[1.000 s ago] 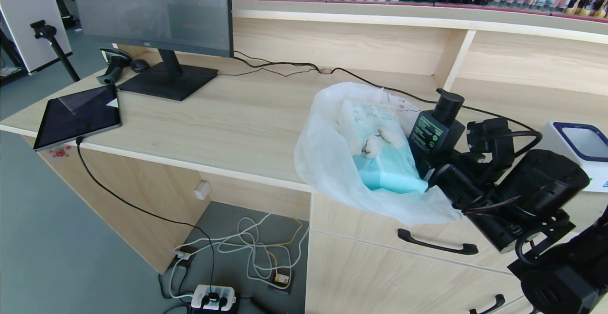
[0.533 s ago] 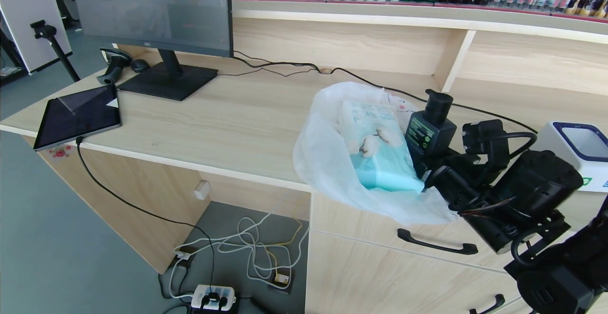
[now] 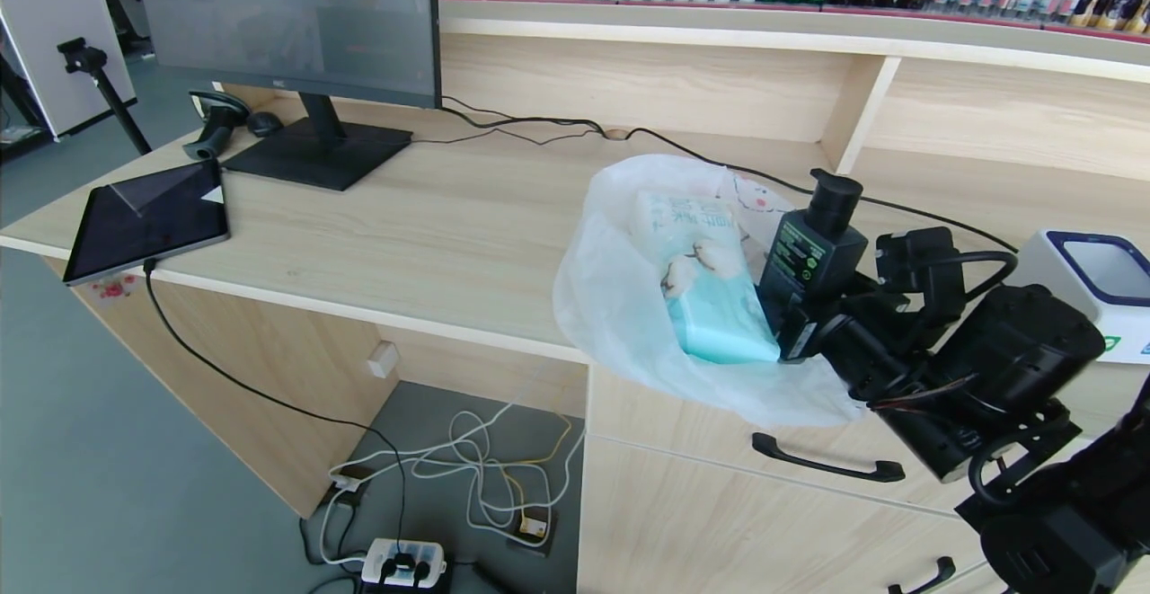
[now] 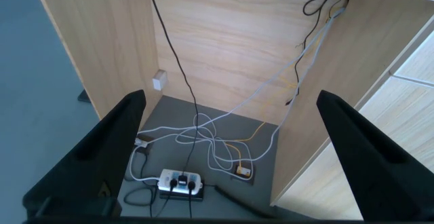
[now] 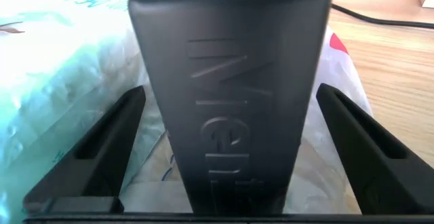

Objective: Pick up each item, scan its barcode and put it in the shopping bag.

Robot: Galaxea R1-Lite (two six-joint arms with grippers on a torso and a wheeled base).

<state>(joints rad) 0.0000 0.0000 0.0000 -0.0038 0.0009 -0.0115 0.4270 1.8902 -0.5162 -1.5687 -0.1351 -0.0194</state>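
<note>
The right claw [image 3: 798, 329] was open around the lower end of the dark bottle [image 3: 813, 248], with the cap pointing up and away. The bottle rested tilted at the right edge of the shopping bag [image 3: 606, 306], which lay slumped open on the surface [image 3: 449, 217] close to its near edge. I judged this pose suited to leaving the bottle there rather than scanning it, since the scanner [image 3: 1101, 279] stood well apart to the right. A teal packet [image 3: 705, 288] lay inside the bag, just left of the bottle, leaving room on the bag's right side. The left claw [image 4: 230, 102] hung released below the surface, its fingers spread on nothing, out of the way.
</note>
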